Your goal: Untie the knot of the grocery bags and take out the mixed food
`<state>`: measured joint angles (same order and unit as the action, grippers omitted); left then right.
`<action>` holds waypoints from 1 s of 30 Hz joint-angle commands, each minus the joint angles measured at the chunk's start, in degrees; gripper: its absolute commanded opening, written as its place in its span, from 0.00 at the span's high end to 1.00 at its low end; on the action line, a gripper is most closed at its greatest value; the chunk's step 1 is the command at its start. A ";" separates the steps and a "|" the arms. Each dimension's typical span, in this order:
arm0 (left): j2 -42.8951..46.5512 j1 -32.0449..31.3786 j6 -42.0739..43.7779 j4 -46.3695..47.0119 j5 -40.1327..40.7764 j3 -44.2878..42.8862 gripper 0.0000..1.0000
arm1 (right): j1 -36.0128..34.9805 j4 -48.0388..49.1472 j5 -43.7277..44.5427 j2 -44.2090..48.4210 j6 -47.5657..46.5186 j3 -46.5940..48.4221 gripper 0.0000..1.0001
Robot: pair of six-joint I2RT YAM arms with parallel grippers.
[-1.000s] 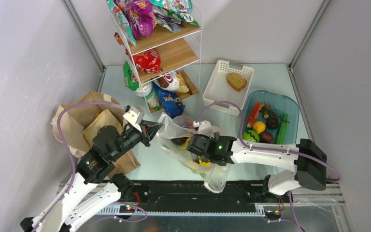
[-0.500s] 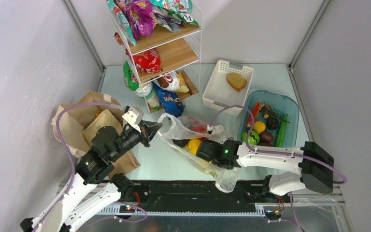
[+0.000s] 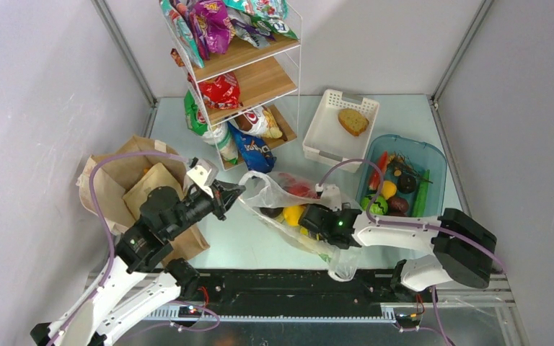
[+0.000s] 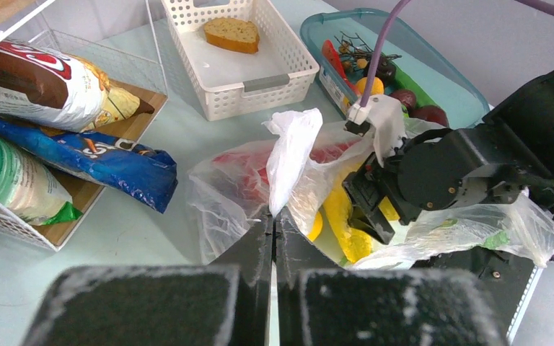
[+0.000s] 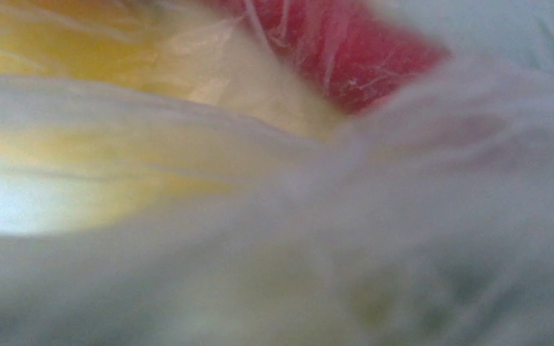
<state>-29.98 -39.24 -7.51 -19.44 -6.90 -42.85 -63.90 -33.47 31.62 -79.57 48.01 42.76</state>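
Midway: the left tool (image 4: 273, 216) pinches a handle of the plastic bag (image 4: 223, 189), yellow fruits (image 4: 339, 210) not yet out (right tool (image 3: 306, 218) buried inside, grip unreadable).

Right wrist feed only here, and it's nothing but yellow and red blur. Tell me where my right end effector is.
Observer: The right end effector is pressed into the clear plastic bag, beside a yellow fruit.
Operator: Report the left side.
Observer: The left end effector is shut, pinching a twisted handle of that bag.
Operator: Now the paper bag.
Observer: The brown paper bag lies far left, with neither end effector on it.
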 commanded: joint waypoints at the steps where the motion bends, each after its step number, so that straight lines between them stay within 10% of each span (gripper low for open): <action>1: -0.47 0.10 0.39 1.34 -1.78 0.21 1.00 | 1.47 9.13 2.31 -1.94 -3.33 -2.11 0.21; 6: -0.97 -0.17 0.39 1.36 -2.04 0.26 1.00 | -0.37 9.50 3.09 1.11 -5.37 -2.46 0.71; 11: -1.29 -0.25 0.47 1.35 -2.23 0.22 1.00 | -3.99 9.20 3.60 10.36 -7.69 -2.42 0.99; 21: -1.17 -0.49 0.78 1.39 -1.29 0.39 1.00 | -8.47 10.53 -16.38 28.39 -20.50 -2.40 1.00; 30: -1.28 -0.66 0.99 1.42 -0.40 0.46 1.00 | -10.67 1.77 -20.41 26.04 -20.61 -2.38 1.00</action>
<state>-31.14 -39.64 -7.49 -19.46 -7.92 -42.85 -73.28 -29.47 14.57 -51.48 28.82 39.59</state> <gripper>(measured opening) 0.005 0.120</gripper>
